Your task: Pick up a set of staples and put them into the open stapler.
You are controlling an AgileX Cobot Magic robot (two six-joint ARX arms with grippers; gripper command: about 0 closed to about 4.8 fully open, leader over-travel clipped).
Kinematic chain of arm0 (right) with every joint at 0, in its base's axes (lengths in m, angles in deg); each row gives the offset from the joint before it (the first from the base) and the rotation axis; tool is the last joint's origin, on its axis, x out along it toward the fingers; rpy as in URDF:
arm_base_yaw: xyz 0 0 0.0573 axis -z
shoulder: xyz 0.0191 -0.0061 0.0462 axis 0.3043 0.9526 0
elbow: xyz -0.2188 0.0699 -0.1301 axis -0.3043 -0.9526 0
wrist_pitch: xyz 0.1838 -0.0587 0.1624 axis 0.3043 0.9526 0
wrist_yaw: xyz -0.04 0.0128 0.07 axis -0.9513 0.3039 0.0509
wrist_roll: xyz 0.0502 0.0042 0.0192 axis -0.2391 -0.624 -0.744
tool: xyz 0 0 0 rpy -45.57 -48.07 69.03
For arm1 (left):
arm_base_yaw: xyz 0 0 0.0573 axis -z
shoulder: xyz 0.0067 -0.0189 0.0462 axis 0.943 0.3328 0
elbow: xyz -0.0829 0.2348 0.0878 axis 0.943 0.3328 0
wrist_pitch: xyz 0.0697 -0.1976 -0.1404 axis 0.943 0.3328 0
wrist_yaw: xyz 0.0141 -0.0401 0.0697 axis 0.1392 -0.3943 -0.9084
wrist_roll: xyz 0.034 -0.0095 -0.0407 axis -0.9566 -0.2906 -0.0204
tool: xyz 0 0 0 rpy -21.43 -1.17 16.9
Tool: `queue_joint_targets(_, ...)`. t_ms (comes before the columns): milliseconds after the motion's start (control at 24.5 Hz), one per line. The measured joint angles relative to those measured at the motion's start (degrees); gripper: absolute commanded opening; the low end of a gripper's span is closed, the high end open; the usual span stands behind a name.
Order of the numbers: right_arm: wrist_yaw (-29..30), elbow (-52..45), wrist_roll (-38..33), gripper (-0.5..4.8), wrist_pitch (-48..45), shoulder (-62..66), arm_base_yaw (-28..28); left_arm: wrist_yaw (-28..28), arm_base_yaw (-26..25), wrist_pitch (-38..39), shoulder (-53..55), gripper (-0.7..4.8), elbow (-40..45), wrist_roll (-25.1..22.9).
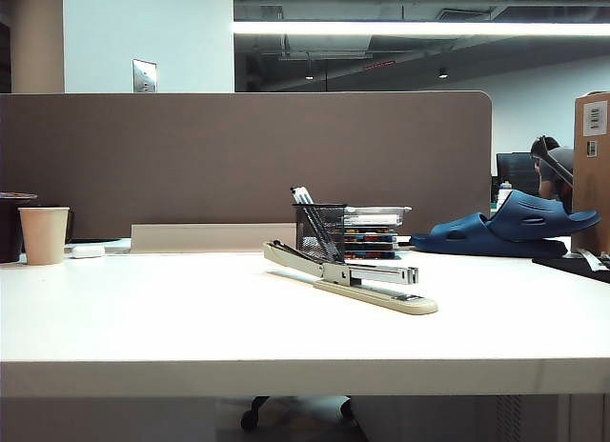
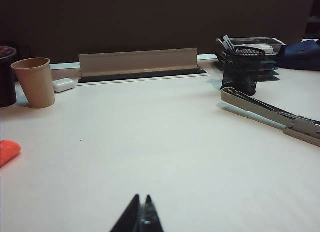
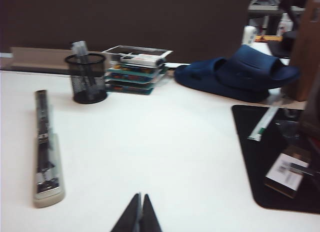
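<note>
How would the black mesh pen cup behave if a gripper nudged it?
The mesh pen cup is tall and narrow with pens leaning out, so it probably tips rather than slides. It looks light and stiff. Both the left gripper and right gripper are shut, well away from it.

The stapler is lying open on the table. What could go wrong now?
1. What looks like a strip of staples shows only in the right wrist view, so the robot may have trouble finding it to pick up.
2. Both grippers, left and right, are shut and far from the stapler; they must open first.
3. The black mesh pen cup stands close behind the stapler's raised arm, so an arm reaching in could knock it over.
</note>
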Motion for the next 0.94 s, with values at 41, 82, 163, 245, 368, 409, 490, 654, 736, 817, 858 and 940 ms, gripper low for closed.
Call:
queue_joint_targets(41,-0.42,0.00,0.00,-0.08,0.02,0.00,0.00,-0.07,0.00,-0.02,0.00,-0.06,0.00,0.00)
queue_joint_targets(82,-0.59,0.00,0.00,-0.08,0.02,0.00,0.00,-0.07,0.00,-0.02,0.00,-0.06,0.00,0.00)
queue_joint_targets(163,-0.63,-0.22,0.00,-0.08,-0.07,0.00,0.00,-0.07,0.00,-0.04,0.00,-0.06,0.00,0.00)
queue_joint_targets(245,-1.27,-1.27,0.00,-0.08,0.28,0.00,0.00,-0.07,0.00,-0.04,-0.02,-0.06,0.00,0.00)
queue_joint_targets(368,-1.55,-1.29,0.00,-0.08,0.33,0.00,0.00,-0.07,0.00,-0.04,0.00,-0.06,0.00,0.00)
queue_joint_targets(409,-1.60,-1.29,0.00,-0.08,0.35,0.00,0.00,-0.07,0.00,-0.04,0.00,-0.06,0.00,0.02)
queue_joint_targets(490,-1.95,-1.29,0.00,-0.08,0.15,0.00,0.00,-0.07,0.00,-0.04,0.00,-0.06,0.00,0.02)
queue_joint_targets(654,-2.78,-1.29,0.00,-0.06,0.11,0.00,0.02,-0.07,0.00,0.42,0.00,-0.06,0.00,0.02)
queue_joint_targets(736,-2.78,-1.29,0.00,-0.06,0.09,0.00,0.02,-0.07,0.00,0.42,-0.02,-0.06,0.00,0.02)
queue_joint_targets(817,-2.80,-1.29,0.00,-0.06,0.15,0.00,0.02,-0.07,0.00,0.44,0.00,-0.06,0.00,0.02)
queue_joint_targets(858,-2.78,-1.29,0.00,-0.06,0.22,0.00,0.02,-0.07,0.00,0.44,0.00,-0.06,0.00,0.02)
queue_joint_targets(940,-2.80,-1.29,0.00,-0.06,0.22,0.00,0.02,-0.07,0.00,0.44,0.00,-0.06,0.00,0.02)
